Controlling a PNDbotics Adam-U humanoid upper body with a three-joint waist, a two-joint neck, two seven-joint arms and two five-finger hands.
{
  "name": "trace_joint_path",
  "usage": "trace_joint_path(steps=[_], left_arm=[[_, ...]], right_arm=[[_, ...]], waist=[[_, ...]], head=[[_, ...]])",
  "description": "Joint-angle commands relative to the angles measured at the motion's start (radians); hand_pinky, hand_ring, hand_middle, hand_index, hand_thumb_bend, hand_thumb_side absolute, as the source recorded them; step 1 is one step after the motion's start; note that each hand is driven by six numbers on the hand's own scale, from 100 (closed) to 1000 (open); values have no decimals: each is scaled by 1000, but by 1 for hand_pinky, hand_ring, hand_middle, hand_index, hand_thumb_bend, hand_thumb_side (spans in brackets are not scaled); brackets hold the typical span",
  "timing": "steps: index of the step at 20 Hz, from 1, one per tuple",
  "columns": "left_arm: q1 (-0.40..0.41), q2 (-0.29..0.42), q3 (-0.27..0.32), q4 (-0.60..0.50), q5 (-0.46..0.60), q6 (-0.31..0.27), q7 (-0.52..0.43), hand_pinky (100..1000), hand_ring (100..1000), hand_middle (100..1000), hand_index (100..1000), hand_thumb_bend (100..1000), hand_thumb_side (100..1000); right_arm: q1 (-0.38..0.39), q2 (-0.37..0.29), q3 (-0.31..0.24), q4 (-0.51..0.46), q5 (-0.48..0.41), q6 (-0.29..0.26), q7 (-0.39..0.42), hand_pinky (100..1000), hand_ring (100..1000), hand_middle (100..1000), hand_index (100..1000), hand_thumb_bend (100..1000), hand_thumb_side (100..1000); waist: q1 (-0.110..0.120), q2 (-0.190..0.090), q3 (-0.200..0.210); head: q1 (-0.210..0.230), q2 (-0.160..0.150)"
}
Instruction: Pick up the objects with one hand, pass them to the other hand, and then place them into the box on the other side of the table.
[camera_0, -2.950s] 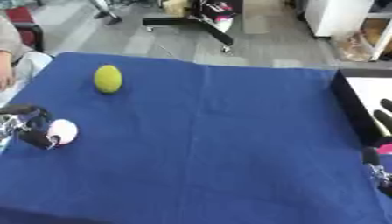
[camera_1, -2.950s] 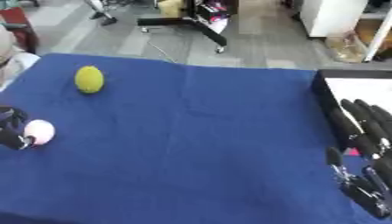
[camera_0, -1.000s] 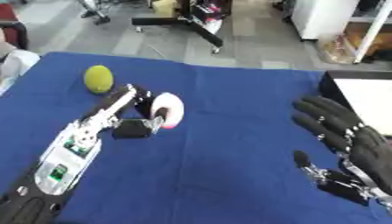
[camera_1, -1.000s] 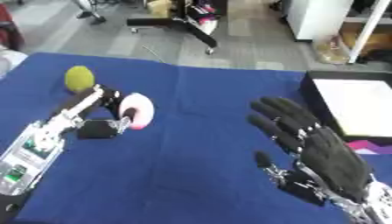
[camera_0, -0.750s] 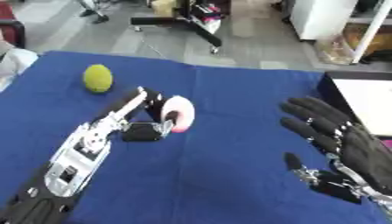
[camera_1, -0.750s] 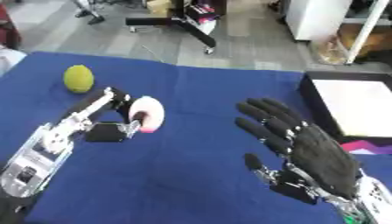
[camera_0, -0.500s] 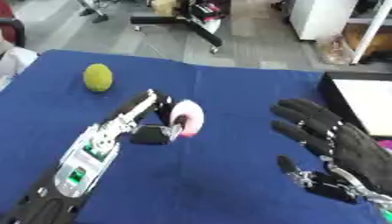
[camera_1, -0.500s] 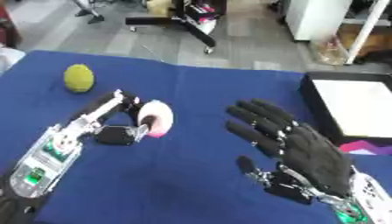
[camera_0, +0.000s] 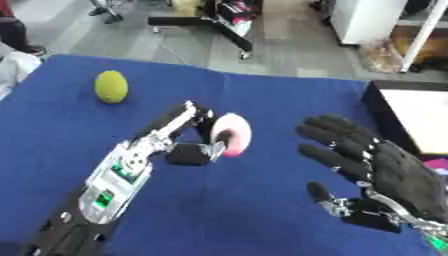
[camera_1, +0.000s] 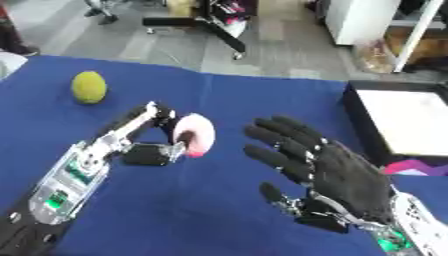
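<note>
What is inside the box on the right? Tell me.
The box shows a white floor with nothing on the visible part. Something pink lies beside its near wall; the picture's edge cuts off the rest.

Over three seconds, the left hand (camera_0: 197, 137) leaves its spot at the left edge of the blue table (camera_0: 262, 200) and now reaches out above the cloth's middle, its fingers and thumb pinching the pink-and-white object (camera_0: 232, 135) it carries along. In the last second alone, hand and object travel further right, away from the yellow-green ball (camera_0: 111, 86). The right hand (camera_1: 324, 172), three seconds ago low at the right edge beside the box (camera_1: 398, 125), now stands open mid-table, fingers spread, palm turned toward the object. The gap between the two hands narrows from wide apart to near, though they do not touch.
</note>
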Motion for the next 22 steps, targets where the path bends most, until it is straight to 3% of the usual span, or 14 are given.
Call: trace_joint_path(steps=[1,9,22], left_arm=[[-27,-12,-10,-5,13,-9,2,620,439,341,505,100,256],[-44,-39,-31,12,21,-20,9,624,442,349,509,100,259],[-37,-42,-80,-9,114,-37,-42,622,444,352,511,100,263]], right_arm=[[-19,-3,0,-20,-15,-5,6,982,1000,987,1000,100,100],[-40,6,29,-20,-32,-34,28,983,1000,993,1000,100,100],[-58,10,20,-20,-25,-32,21,985,1000,996,1000,100,100]], waist=[[0,-16,-2],[-4,-15,-5],[-3,-14,-9]], head=[[-5,3],[-2,10],[-1,12]])
